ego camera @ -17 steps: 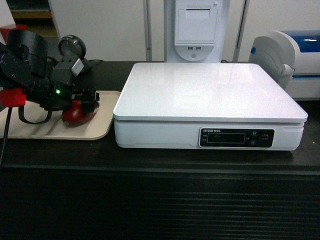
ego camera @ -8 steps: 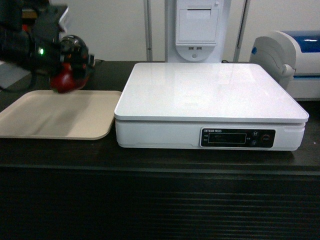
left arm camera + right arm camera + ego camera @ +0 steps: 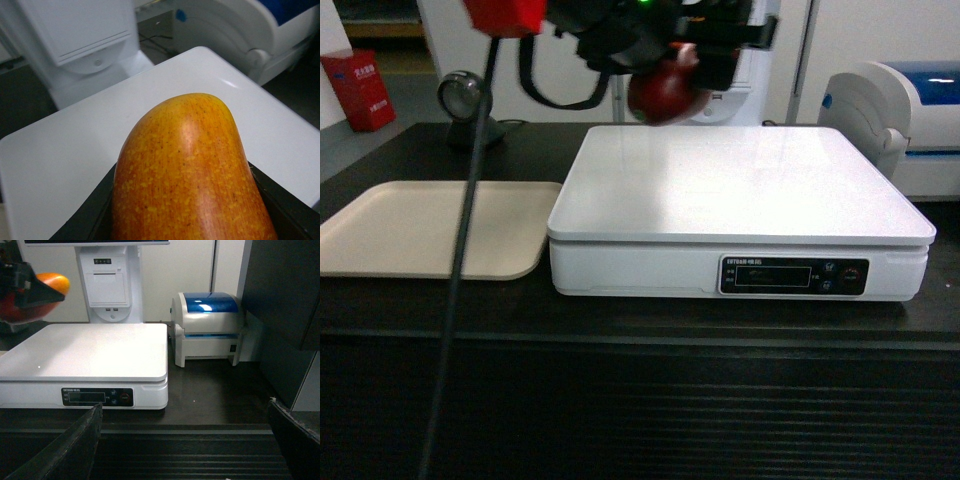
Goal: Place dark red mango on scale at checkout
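The dark red mango (image 3: pixel 663 93) hangs in the air over the far left part of the white scale (image 3: pixel 740 185), held in my left gripper (image 3: pixel 670 80), which is shut on it. In the left wrist view the mango's orange-yellow side (image 3: pixel 185 170) fills the frame between the black fingers (image 3: pixel 92 217), with the scale's platform (image 3: pixel 65 150) below. The right wrist view shows the mango (image 3: pixel 37 295) at the far left above the scale (image 3: pixel 90 347). My right gripper (image 3: pixel 185 440) stands open and holds nothing, low in front of the checkout's ribbed front (image 3: pixel 200 450).
A beige tray (image 3: pixel 430 225) lies left of the scale on the black checkout counter (image 3: pixel 620 320). A white and blue printer (image 3: pixel 210 325) stands right of the scale. A white terminal post (image 3: pixel 715 60) rises behind it. A small round scanner (image 3: pixel 465 100) stands at the back left. My arm's cable (image 3: pixel 460 280) hangs across the tray.
My left gripper has lifted the mango off the beige tray and carried it up and to the right, to above the scale's far edge. The tray is now bare.
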### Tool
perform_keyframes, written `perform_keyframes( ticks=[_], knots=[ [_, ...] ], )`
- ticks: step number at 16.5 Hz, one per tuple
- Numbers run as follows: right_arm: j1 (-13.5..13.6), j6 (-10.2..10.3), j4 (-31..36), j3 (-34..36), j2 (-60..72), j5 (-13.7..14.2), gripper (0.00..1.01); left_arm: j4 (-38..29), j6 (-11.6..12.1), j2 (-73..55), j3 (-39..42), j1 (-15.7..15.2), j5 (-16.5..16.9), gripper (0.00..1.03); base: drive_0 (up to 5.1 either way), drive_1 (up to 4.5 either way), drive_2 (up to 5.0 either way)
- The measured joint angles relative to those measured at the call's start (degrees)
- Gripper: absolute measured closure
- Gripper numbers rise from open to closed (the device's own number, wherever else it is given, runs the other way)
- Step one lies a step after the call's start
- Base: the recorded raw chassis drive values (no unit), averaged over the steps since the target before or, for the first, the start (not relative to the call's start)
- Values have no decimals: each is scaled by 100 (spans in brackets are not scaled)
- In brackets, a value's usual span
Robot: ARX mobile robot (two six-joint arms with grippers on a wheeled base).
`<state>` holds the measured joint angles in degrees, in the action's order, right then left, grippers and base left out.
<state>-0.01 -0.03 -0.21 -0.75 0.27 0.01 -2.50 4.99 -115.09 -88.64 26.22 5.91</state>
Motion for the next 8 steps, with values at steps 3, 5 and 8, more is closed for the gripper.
perform_keyframes(
  ticks=[3,5,8],
  knots=[
    [0,0,-2,0,0,0,3,358,-212,-723,-769,439,-442,43,0,0,0],
    [0,0,-2,0,0,0,3,726,-507,-1281,-1266,470,-710,43,0,0,0],
    [0,0,0,0,0,0,3,1329,-1025,-1941,-2225,476,-1086,43,0,0,0]
  ],
)
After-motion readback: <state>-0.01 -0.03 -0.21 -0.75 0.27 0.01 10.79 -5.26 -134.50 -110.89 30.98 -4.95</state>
